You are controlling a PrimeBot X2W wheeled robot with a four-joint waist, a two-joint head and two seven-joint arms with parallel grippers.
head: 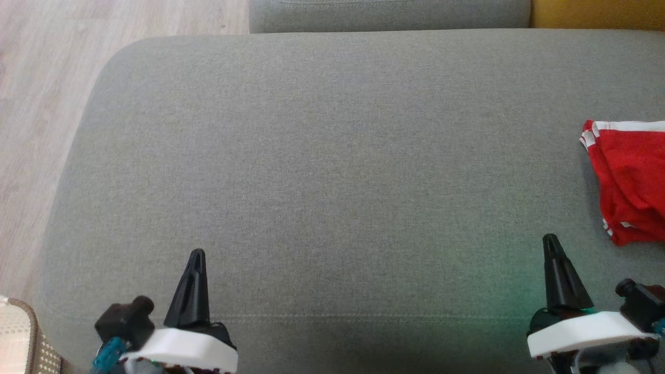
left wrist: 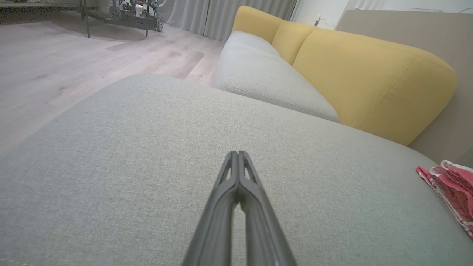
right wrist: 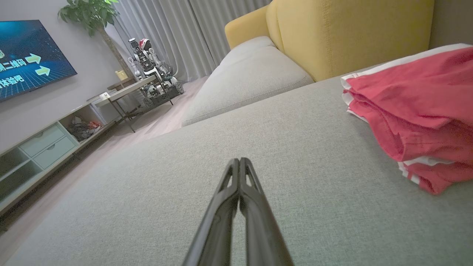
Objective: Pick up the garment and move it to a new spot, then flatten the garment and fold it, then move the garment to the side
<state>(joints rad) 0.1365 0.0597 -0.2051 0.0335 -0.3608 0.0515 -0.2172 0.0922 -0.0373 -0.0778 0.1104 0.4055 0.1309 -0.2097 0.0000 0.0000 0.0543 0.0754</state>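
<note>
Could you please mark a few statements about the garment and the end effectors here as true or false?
1. The red garment lies towards the robot's right on the grey cushion. True.
2. The right end effector grips the garment. False: it is shut on nothing and apart from the garment.
3. The left end effector is open. False: it is shut.
4. The garment has white stripes. True.

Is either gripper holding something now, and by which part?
Nothing is held. The left gripper and the right gripper have shut, empty jaws; the red garment lies apart.
</note>
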